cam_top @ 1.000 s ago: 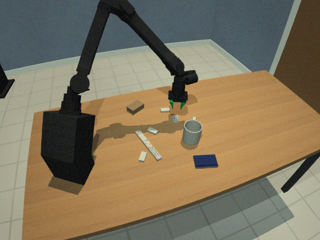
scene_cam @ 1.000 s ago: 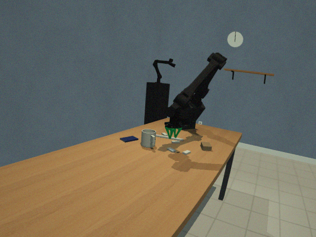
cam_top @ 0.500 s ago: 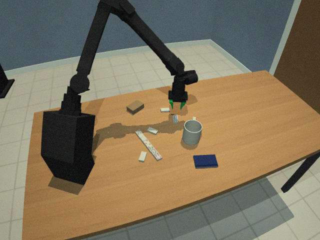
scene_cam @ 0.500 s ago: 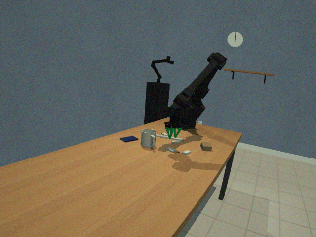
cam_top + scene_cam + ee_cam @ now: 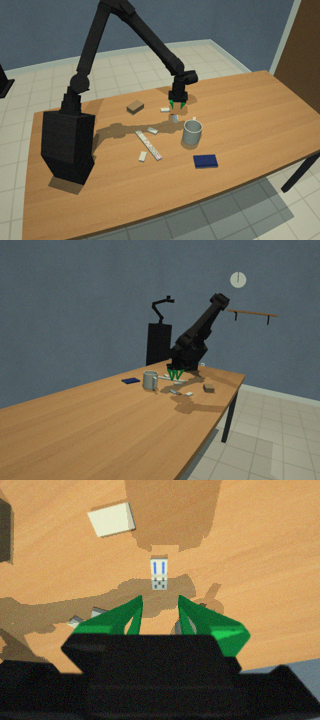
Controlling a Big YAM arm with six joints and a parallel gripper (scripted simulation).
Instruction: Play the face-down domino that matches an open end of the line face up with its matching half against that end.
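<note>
The line of face-up dominoes (image 5: 149, 144) (image 5: 171, 378) runs diagonally across the middle of the table. One domino (image 5: 175, 118) (image 5: 173, 391) (image 5: 159, 573) shows its face, with blue marks on one half and dark pips on the other; it lies apart from the line, near the mug. My gripper (image 5: 177, 105) (image 5: 175, 374) (image 5: 160, 599) hangs above it, open, with nothing between the green fingers. Blank-backed dominoes lie by the gripper (image 5: 165, 109) (image 5: 188, 393) (image 5: 112, 520) and left of the line's near end (image 5: 142, 156). Another domino (image 5: 152, 130) rests tilted near the line's far end.
A grey mug (image 5: 192, 132) (image 5: 150, 379) stands just right of the face-up domino. A blue book (image 5: 205, 161) (image 5: 130, 380) lies nearer the front edge. A brown block (image 5: 135, 106) (image 5: 208, 387) sits left of the gripper. The arm's black base (image 5: 67, 144) stands at the left.
</note>
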